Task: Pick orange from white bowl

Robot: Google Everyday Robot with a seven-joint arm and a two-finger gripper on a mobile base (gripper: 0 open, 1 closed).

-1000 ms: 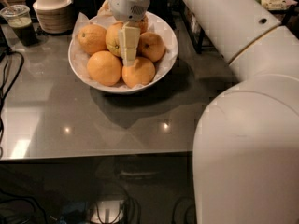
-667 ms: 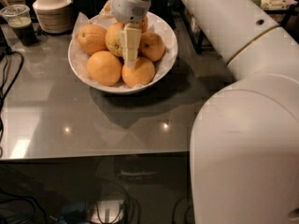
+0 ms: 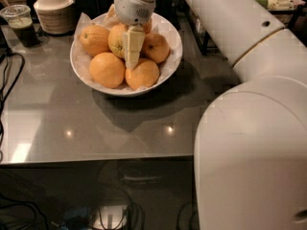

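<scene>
The white bowl (image 3: 175,60), lined with crinkled paper, stands at the back of the grey table and holds several oranges. The orange (image 3: 116,38) with a dark stem dot lies in the bowl's middle, at the top of the pile. My gripper (image 3: 132,48) slants down from above and reaches into the pile, right against that orange's right side, covering part of it. Other oranges lie at left (image 3: 94,38), front left (image 3: 106,70), front (image 3: 143,74) and right (image 3: 155,47).
Stacked beige ribbed bowls (image 3: 53,11) and a plastic cup of dark drink (image 3: 20,22) stand behind the bowl on the left. Black cables (image 3: 8,71) run along the table's left edge. My white arm (image 3: 249,128) fills the right side.
The gripper has dropped very slightly among the oranges and stays against the middle orange. The bowl and the oranges have not moved.
</scene>
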